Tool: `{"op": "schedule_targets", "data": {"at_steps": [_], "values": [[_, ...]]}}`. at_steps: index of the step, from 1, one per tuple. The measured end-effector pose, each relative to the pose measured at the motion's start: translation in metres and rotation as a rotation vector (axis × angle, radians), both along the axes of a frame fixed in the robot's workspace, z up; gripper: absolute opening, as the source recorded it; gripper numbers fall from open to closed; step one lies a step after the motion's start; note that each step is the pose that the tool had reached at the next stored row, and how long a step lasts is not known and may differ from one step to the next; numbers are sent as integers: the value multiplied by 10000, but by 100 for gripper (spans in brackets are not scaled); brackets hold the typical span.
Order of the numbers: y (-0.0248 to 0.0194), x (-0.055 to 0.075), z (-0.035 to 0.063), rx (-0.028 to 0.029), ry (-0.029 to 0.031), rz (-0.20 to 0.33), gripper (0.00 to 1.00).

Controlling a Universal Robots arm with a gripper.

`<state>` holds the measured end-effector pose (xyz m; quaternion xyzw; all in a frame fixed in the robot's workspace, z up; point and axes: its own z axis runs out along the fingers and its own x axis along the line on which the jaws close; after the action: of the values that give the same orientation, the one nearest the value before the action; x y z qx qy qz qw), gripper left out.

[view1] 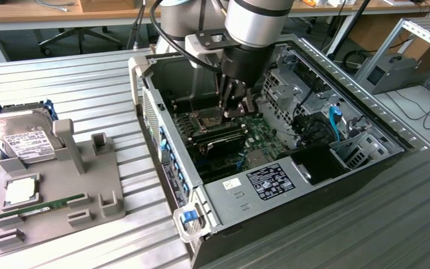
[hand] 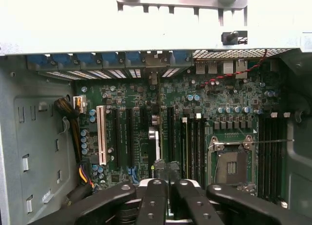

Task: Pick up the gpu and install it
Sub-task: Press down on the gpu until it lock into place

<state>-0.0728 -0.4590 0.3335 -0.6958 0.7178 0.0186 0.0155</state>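
Observation:
The gpu (hand: 156, 137) stands edge-on in a slot of the motherboard (hand: 219, 98), inside the open computer case (view1: 230, 193). Its metal bracket end (hand: 153, 79) reaches the case's rear slot wall. My gripper (hand: 169, 183) hangs right over the card's upper edge with its black fingers (hand: 153, 200) still partly open and closing. I cannot tell whether the fingers pinch the card or only rest at its edge. In the exterior view the gripper (view1: 232, 105) is lowered deep into the case over the board's middle.
On the exterior view's left, a grey holder tray (view1: 99, 185) carries a hard drive (view1: 24, 137), a processor chip (view1: 20, 190) and a RAM stick (view1: 40, 208). Inside the case are the empty CPU socket (hand: 231, 166), a white slot (hand: 101, 135), a blue cable (view1: 333, 120) and drive cages.

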Motion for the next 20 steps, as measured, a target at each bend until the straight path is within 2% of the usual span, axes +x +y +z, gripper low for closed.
{"op": "schedule_targets", "data": {"at_steps": [2, 3, 11, 20], "values": [[8, -1, -14, -20, 0, 20, 11], [39, -4, -113, -37, 0, 75, 11], [51, -57, -141, -37, 0, 74, 11], [51, -58, -240, -37, 0, 75, 11]]}}
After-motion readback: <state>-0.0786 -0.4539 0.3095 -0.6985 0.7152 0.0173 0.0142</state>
